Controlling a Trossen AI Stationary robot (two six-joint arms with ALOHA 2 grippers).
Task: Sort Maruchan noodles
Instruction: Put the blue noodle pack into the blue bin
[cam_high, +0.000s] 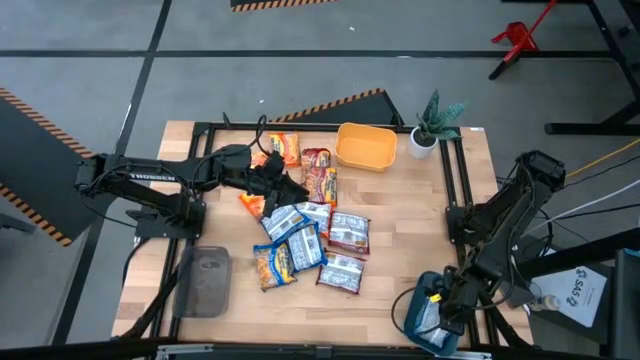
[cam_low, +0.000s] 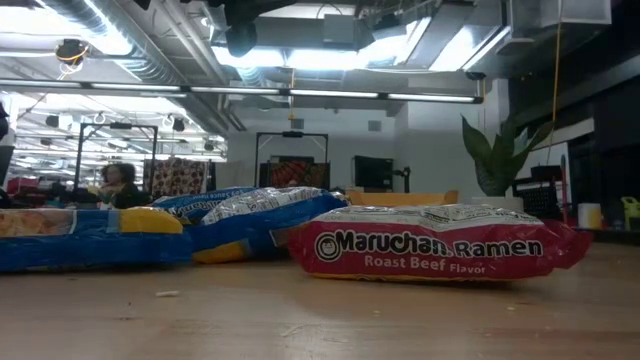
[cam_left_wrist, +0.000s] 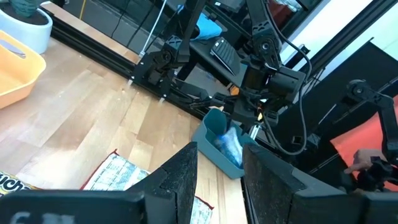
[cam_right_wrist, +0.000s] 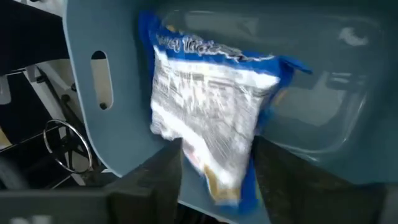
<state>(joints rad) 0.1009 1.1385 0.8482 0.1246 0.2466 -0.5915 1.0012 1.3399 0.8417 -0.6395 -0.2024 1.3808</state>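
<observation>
Several Maruchan packets (cam_high: 305, 235) lie flat in a loose pile on the middle of the table: orange, red-and-white and blue-and-white kinds. The low view shows a red Roast Beef packet (cam_low: 430, 245) and blue ones (cam_low: 90, 235) close up. My left gripper (cam_high: 285, 188) hovers open over the pile's far left part, and its wrist view shows nothing between its fingers (cam_left_wrist: 221, 180). My right gripper (cam_high: 435, 315) is over the teal tray (cam_high: 415, 310) at the table's near right corner, fingers apart. A blue-and-white packet (cam_right_wrist: 211, 118) stands in the tray (cam_right_wrist: 93, 124), its lower end between those fingers. My right gripper comes at the teal tray from above with its fingers (cam_right_wrist: 155, 180) spread. The blue-and-white packet's lower end (cam_right_wrist: 217, 180) lies in the gap between them. Whether either finger touches the packet, I cannot tell.
A grey tray (cam_high: 205, 280) sits at the table's near left. A yellow bowl (cam_high: 366, 145) and a small potted plant (cam_high: 430, 125) stand at the far edge. Black frame rails run along the table's sides. Bare wood shows near the table's near edge and right of the pile.
</observation>
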